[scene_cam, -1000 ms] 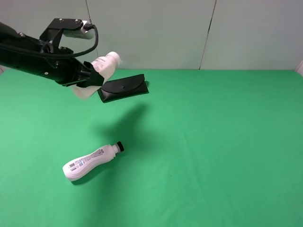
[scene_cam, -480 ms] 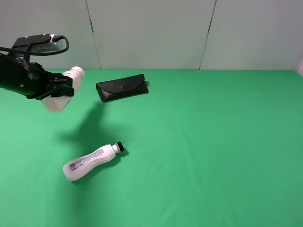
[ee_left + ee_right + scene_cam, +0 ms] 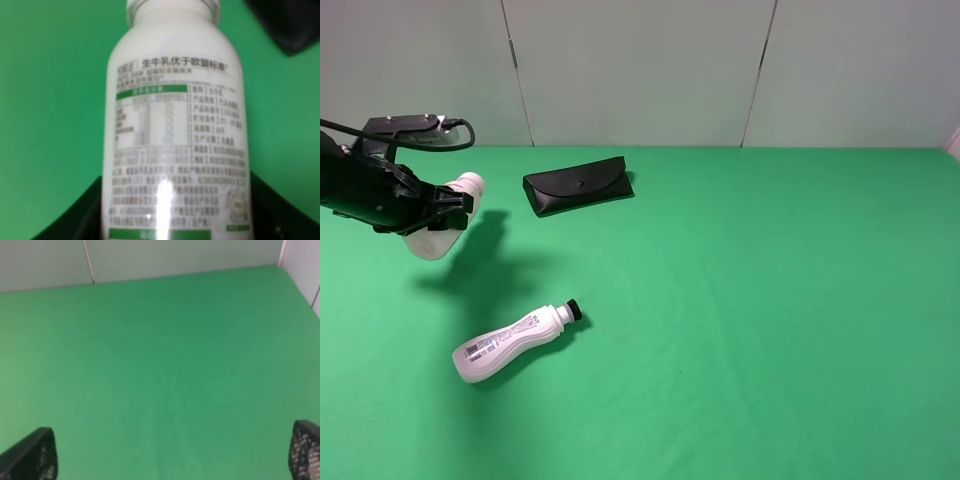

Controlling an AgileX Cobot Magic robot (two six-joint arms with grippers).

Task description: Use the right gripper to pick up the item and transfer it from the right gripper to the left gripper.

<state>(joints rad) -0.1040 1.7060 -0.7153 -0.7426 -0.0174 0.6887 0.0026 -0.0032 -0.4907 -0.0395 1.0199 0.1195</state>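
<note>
Two bottles and one case are on record, listed view by view.

Exterior high view: my left pincer (image 3: 438, 212) hangs above the far left of the green tabletop (image 3: 770, 300), clenched on a white bottle (image 3: 448, 218). The bottle's cap end points toward the black case (image 3: 577, 185), which lies flat near the back edge, apart from everything else. A second white bottle (image 3: 515, 342) with a dark cap lies on its side nearer the front, well apart from my arm. My right arm does not appear here.

Left wrist view: the white bottle (image 3: 175, 130) fills the frame, its lower body seated between my dark jaws. Label: a printed line of Chinese characters above a green band, then a table of small text, too blurred to read with confidence. A corner of the black case (image 3: 287, 22) shows beyond the cap.

Right wrist view: my right pincer (image 3: 175, 455) is released, its mesh-textured fingertips (image 3: 32, 455) wide apart with nothing between them, over bare tabletop.

Judgement: the item sits in the left pincer, so the hand-over looks complete.

Risks: the bottle is smooth and round, and I hold it low on the body, so a quick swing or a loosened grip could let it slide out or tilt and drop onto the tabletop.
</note>
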